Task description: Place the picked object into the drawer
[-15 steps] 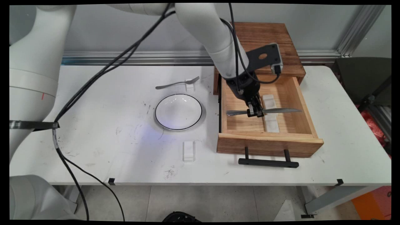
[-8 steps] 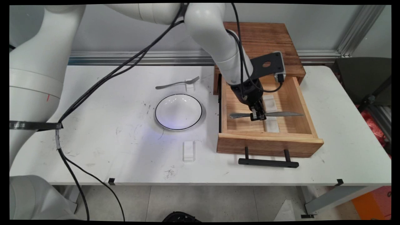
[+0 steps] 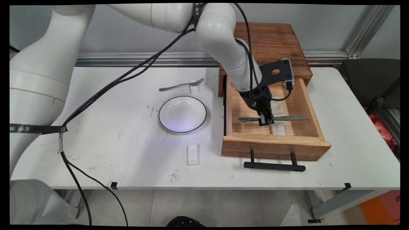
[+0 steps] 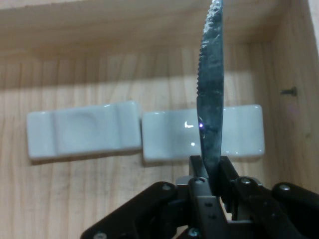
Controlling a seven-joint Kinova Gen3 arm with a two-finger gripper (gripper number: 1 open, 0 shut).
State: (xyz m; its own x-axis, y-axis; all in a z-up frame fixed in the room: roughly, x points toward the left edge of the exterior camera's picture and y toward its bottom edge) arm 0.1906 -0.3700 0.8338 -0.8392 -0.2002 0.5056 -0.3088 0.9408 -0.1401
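While the tool (image 3: 266,120) is clamping a silver knife (image 3: 287,118) near its middle, the knife is lying level inside the open wooden drawer (image 3: 274,140), its long axis running across the drawer from side to side. The rounded handle is pointing toward the plate side of the worktop (image 3: 127,143) and the serrated blade is pointing toward the drawer's far right wall. In the hand view the blade (image 4: 210,99) is standing on edge between the fingers (image 4: 197,167) and crossing over one of two white rests (image 4: 202,133) lying end to end on the drawer floor, the other rest (image 4: 82,130) just beside it. Compared with a second ago, the tool and knife are sitting lower in the drawer and a little farther toward its front and right. A white plate (image 3: 182,114) with a dark rim and a fork (image 3: 182,85) propped on a small white rest are lying on the worktop, well apart from the drawer.
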